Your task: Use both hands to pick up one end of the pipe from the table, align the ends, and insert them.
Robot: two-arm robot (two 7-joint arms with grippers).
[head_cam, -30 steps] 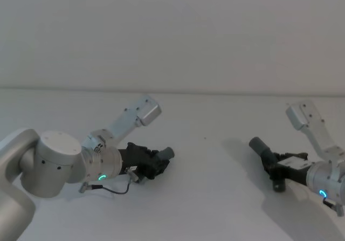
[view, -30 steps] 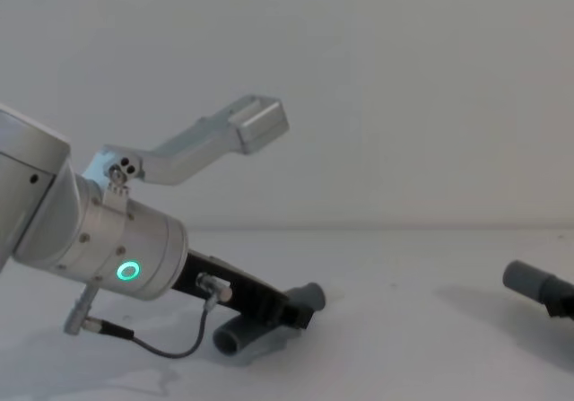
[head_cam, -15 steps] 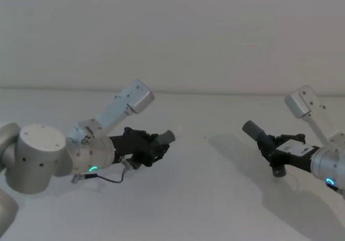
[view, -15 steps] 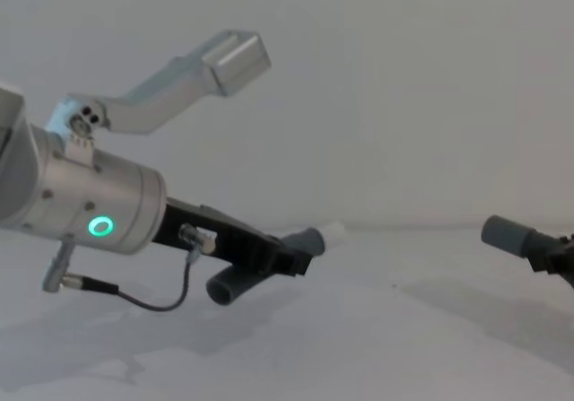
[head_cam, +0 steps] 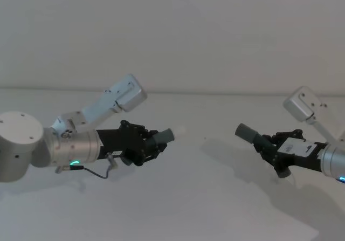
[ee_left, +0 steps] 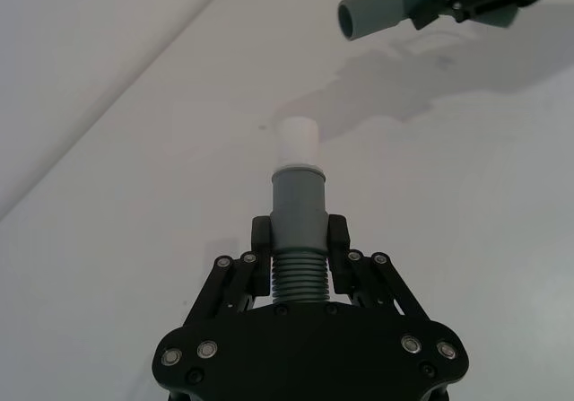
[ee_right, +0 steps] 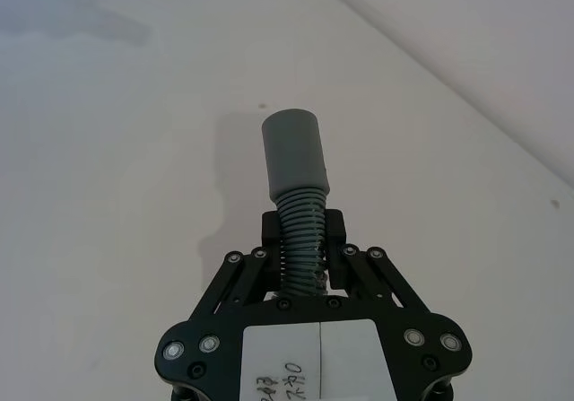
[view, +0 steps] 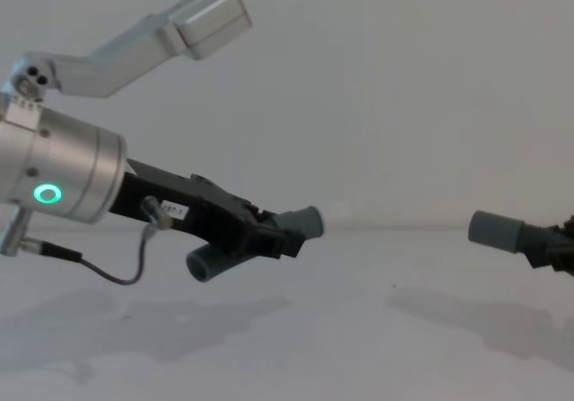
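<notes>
The left end effector (head_cam: 151, 144) pinched one pipe piece (head_cam: 165, 136) above the surface (head_cam: 205, 208). The right end effector (head_cam: 269, 148) pinched the other piece (head_cam: 246, 132), the two facing, well apart.

You'll find a white label (ee_right: 318, 358) on the body of the right gripper (ee_right: 303, 228). Its handwritten characters lie sideways and run off the edge, too uncertain to read. A small white tag (view: 176, 210) on the left gripper (view: 269, 237) carries print too small to read.

The pipe (ee_left: 296, 205) is matt grey ribbed plastic, the left gripper (ee_left: 298, 239) black plastic, its wrist (view: 65, 169) satin metal.
</notes>
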